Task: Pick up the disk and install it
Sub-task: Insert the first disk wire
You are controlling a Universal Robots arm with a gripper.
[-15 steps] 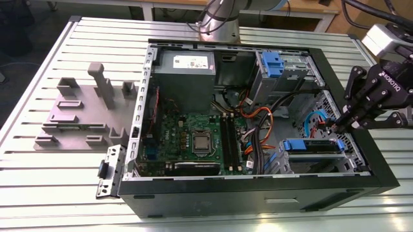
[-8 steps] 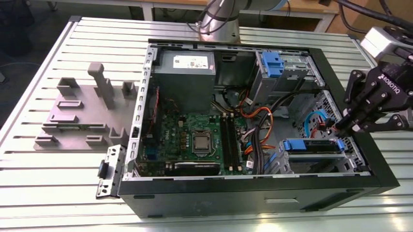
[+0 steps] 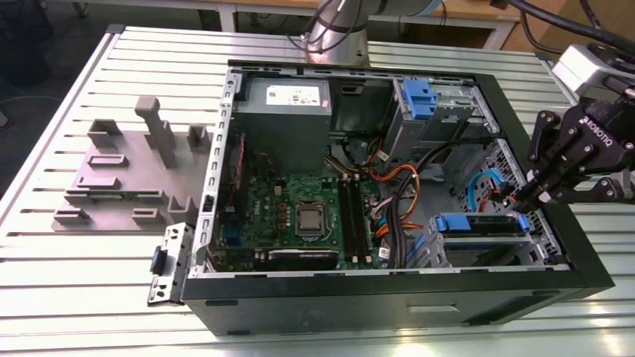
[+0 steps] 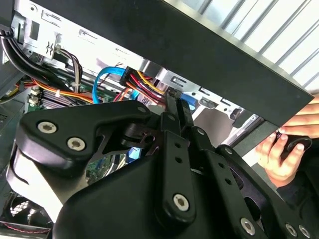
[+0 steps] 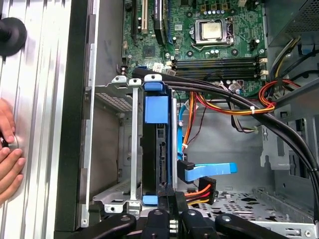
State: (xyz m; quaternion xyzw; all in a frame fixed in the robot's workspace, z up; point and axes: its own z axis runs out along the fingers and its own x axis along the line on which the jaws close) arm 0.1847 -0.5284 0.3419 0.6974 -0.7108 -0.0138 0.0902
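Black steel computer case (image 3: pixel 397 297), its side panel off, lies flat on the slatted aluminium desk (image 3: pixel 100 297), so the green motherboard (image 3: pixel 297 208) and the drive bays face upward where the arm can reach them from above. The disk (image 5: pixel 154 144), a flat drive seen edge-on with blue plastic rails, stands inside the grey metal drive cage (image 5: pixel 112 144) in the case corner toward the exterior view's right and the desk's front edge. By how deep it sits between the cage walls, it looks largely slid home, the rails serving as guides. The black end effector (image 3: pixel 518 199) hangs over that corner of the case. Its fingers are clenched together with nothing between them, and its tip (image 5: pixel 168 196) is just beside the disk's end. That posture suits pressing on the drive more than holding it, though contact cannot be confirmed. A flat blue data cable (image 5: pixel 209 170) and a black power plug with red and yellow wires (image 5: pixel 202 189) lie loose next to the cage, near the drive's connector edge. A person's hand (image 5: pixel 7 154) rests on the desk outside the case wall, well apart from the cage.
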